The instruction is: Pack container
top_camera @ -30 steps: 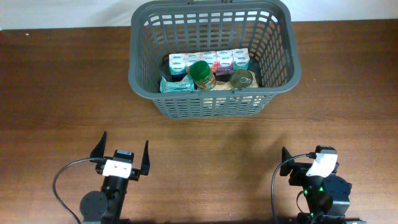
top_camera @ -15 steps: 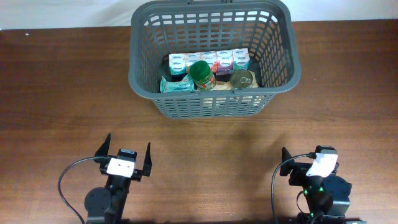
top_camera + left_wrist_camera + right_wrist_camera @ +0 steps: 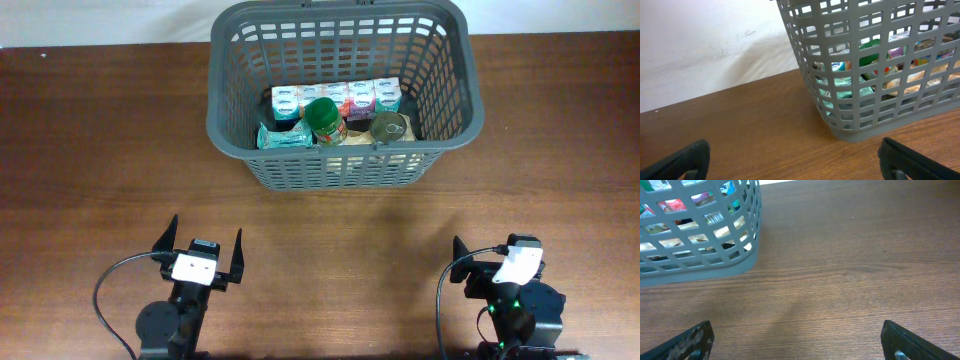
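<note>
Both grippers are spread wide and hold nothing: the left gripper (image 3: 205, 227) and the right gripper (image 3: 497, 252) sit low at the table's near edge, and each wrist view shows only bare wood between its fingers.

From there the container (image 3: 345, 151) lies straight ahead, well apart from both, against the far side of the table (image 3: 90, 150). Its long axis runs left to right, so its broad near wall faces the two arms. It sits roughly midway between them. The left gripper looks a shade closer to the container's near-left corner than the right one is to the near-right corner, but there is little in it.

The things inside reach back to the container's far wall:
- A row of small cartons (image 3: 335, 97) lies along the far wall, parallel to the long axis.
- A green-lidded jar (image 3: 323, 115) stands upright just in front of the row.
- An opened tin can (image 3: 388, 127) stands to the jar's right, close to the near wall.
- A teal packet (image 3: 283, 137) lies to the jar's left, also close to the near wall.

Something beige shows beneath them, though I cannot tell what. The far wall above the cartons looks bare.

No loose item shows on the wood outside the container in any view — so the packing appears finished or close to it. Any further reach would have to go forward and inward, over the near rim.
</note>
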